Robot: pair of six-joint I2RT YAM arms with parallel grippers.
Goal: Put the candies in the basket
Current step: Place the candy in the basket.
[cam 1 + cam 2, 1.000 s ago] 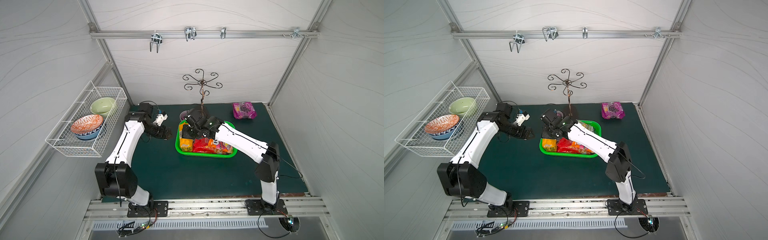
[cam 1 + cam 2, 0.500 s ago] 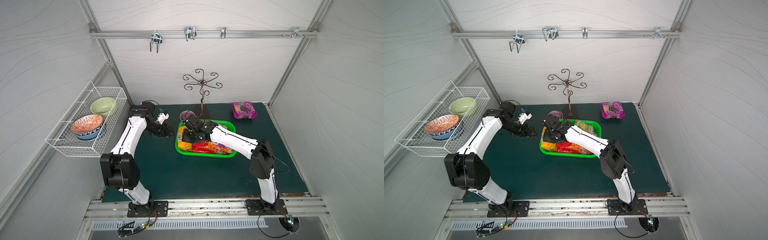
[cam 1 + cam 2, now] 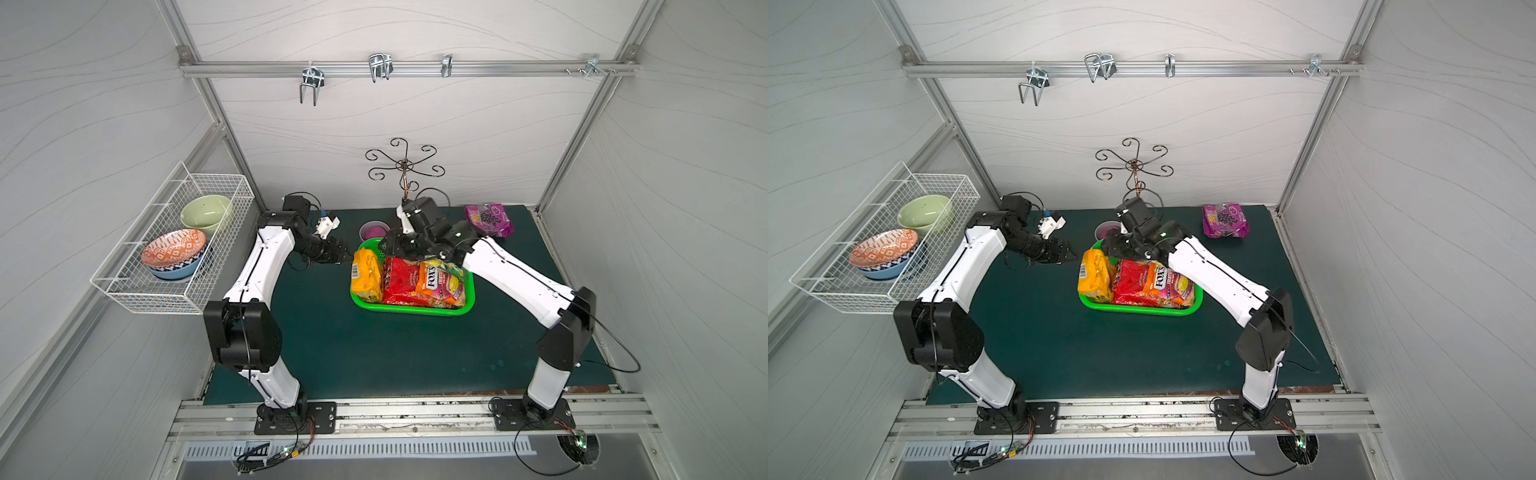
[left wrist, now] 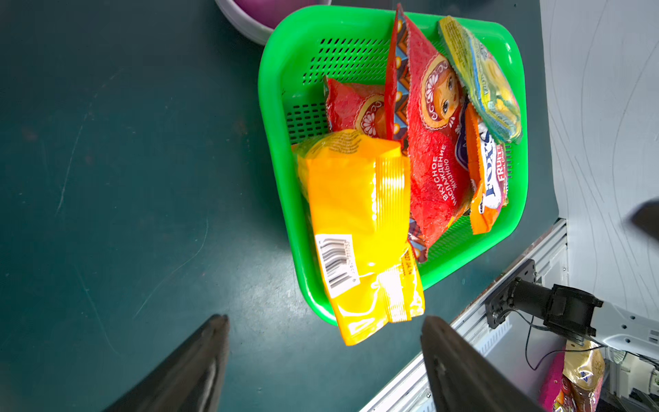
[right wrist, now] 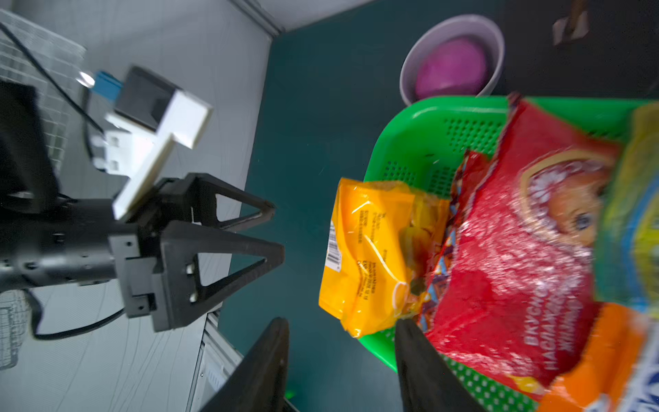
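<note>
Five bags [image 3: 401, 278] lie in the basket [image 3: 411, 311], purple bag [image 3: 488, 219] outside on the mat [image 3: 332, 340]; my left gripper [image 4: 324, 318] and right gripper [image 5: 342, 323] gape empty.

Left arm [image 3: 262, 266] and right arm [image 3: 511, 270]: white shells over bulky black joints, thin black cables [image 5: 76, 331] looping alongside, black base plates [image 3: 322, 415] screwed to an aluminium rail [image 3: 415, 411]; the left pincer [image 5: 277, 232] carries hollow triangular black fingers [image 5: 214, 238] beside a white camera mount [image 5: 178, 121] with a blue plug [image 5: 107, 85]
</note>
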